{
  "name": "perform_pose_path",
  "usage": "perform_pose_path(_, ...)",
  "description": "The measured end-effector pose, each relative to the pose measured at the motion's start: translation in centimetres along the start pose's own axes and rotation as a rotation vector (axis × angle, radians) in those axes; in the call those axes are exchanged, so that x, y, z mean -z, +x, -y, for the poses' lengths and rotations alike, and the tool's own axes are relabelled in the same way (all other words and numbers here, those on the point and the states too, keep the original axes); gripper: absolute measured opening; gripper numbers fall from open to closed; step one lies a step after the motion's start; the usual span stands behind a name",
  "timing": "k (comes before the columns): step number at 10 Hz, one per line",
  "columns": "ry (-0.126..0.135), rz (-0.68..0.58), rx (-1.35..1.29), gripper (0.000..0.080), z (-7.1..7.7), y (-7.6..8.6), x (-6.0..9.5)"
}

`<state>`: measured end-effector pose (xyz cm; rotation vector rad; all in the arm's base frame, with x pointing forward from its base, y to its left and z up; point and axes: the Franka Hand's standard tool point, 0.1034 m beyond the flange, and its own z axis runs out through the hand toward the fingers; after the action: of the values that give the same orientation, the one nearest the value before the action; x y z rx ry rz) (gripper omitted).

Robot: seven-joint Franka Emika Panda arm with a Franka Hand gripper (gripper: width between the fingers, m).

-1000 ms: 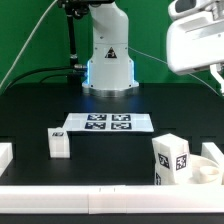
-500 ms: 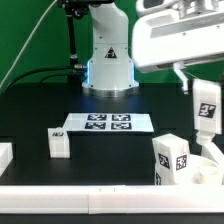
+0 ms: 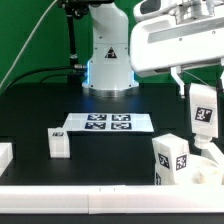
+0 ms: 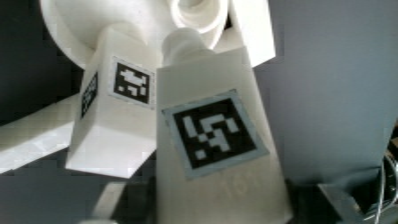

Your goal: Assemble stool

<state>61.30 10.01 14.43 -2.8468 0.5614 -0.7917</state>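
Nearest to the exterior camera, a plain white front rail (image 3: pixel 90 192) lies along the edge of the dark bench (image 3: pixel 35 115). Just behind it, at the exterior view's right, sits the seat disc (image 3: pixel 212 168), cut by the picture edge. A standing leg (image 3: pixel 170 160) is upright at its rim. I cannot tell if this leg is already in a socket.

Above the seat hangs the held leg (image 3: pixel 204 112), upright, clear of the disc and near the standing leg. The end effector (image 3: pixel 200 87) is clenched on its upper end. In the wrist view the held leg (image 4: pixel 214 135) fills the picture, with the standing leg (image 4: pixel 111 100) just beside it and the seat disc (image 4: pixel 205 20) beyond.

My judgement is that the legs are light, stiff plastic blocks with smooth faces, so they may slip or turn between the pads. A grip on 2 flat opposite faces near the top seems best, leaving the lower end free for the socket. The hollow seat can slide on the bench when pushed.

Further back, 1 loose leg (image 3: pixel 58 143) lies at the exterior view's left, then the marker board (image 3: pixel 110 122), and last the arm base (image 3: pixel 108 60).
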Motion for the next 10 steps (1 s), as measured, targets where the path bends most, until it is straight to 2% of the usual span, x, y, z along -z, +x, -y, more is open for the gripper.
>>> perform_pose_path(1, 0.0, 0.0, 0.0, 0.0324, 0.0, 0.0, 0.0)
perform_pose_path(3, 0.015, -0.111, 0.036, 0.0324, -0.8, 0.6, -0.1)
perform_pose_path(5, 0.034, -0.148, 0.027, 0.0324, -1.4, 1.1, 0.0)
perform_pose_path(6, 0.034, -0.112, 0.0, 0.0324, -1.5, 0.5, -0.3)
perform_pose_path(7, 0.024, -0.016, -0.056, 0.0324, -0.3, -1.0, -0.4)
perform_pose_path(8, 0.026, -0.052, -0.016, 0.0324, -0.2, -0.2, -0.1)
perform_pose_path(10, 0.02, -0.062, -0.005, 0.0324, -0.7, -0.1, -0.2)
